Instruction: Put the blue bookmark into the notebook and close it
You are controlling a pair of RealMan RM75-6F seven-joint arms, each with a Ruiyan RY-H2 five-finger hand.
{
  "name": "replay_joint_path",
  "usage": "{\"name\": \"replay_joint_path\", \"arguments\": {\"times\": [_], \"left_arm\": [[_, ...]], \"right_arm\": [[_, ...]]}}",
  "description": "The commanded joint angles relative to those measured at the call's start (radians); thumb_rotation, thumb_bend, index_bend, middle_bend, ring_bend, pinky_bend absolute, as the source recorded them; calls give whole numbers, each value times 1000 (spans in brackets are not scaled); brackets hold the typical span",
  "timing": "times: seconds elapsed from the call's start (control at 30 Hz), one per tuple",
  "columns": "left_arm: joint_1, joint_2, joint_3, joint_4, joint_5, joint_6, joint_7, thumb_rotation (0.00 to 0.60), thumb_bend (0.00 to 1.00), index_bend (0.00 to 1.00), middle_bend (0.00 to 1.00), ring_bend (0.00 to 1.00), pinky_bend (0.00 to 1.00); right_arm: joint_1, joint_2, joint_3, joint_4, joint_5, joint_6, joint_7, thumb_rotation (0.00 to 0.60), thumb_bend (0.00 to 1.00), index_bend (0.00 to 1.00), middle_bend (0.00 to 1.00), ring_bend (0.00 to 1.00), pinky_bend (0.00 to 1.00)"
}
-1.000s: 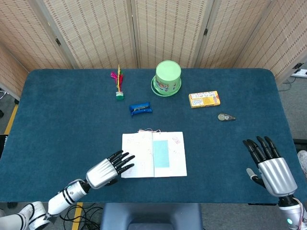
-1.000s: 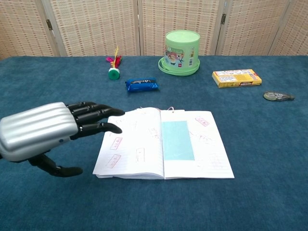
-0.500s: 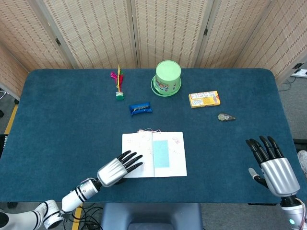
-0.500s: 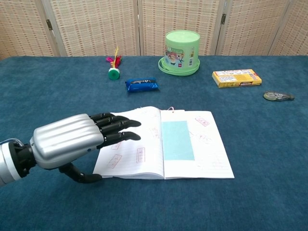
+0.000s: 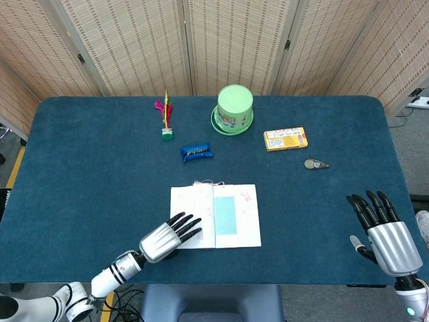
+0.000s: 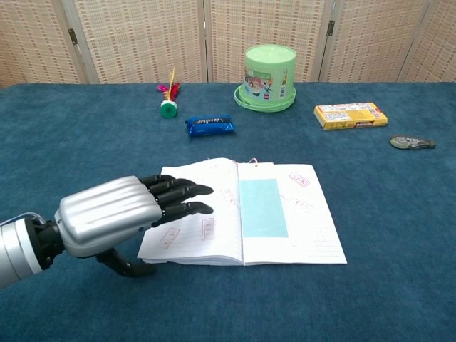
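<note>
Bookmark [image 6: 263,207], blue, lies on the open notebook's [image 6: 214,228] right page, so closing looks next. Left robot hand [image 6: 121,214] hovers released over the left page; right robot hand [image 5: 383,231] idles, empty, fingers spread. Next: lift the left cover across.

Open notebook [image 5: 215,216] on blue table [image 5: 87,168], blue bookmark [image 5: 225,215] on right page, left hand [image 5: 168,237] spread over left page, right hand [image 5: 381,231] apart, fingers splayed
</note>
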Motion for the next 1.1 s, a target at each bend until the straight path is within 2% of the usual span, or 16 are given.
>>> {"name": "replay_joint_path", "arguments": {"times": [0.03, 0.23, 0.53, 0.93, 1.1], "left_arm": [[2, -7, -1, 9, -17, -10, 6, 600, 257, 110, 0, 0, 146], [4, -23, -11, 35, -47, -11, 6, 600, 257, 114, 0, 0, 146], [-2, -84, -18, 131, -45, 39, -47, 600, 257, 195, 11, 0, 146], [-29, -170, -23, 296, -3, 169, -197, 600, 264, 409, 150, 67, 149], [-47, -195, -28, 347, 14, 228, -254, 600, 339, 461, 193, 93, 149]], "right_arm": [[-3, 0, 3, 4, 1, 0, 5, 600, 195, 0, 129, 0, 0], [-7, -2, 10, 10, 0, -4, 15, 600, 195, 0, 129, 0, 0], [-13, -3, 17, 18, 2, -9, 23, 600, 195, 0, 129, 0, 0], [-21, -1, 26, 29, -1, -5, 38, 600, 195, 0, 129, 0, 0], [-25, 1, 29, 31, -4, -2, 45, 600, 195, 0, 129, 0, 0]]}}
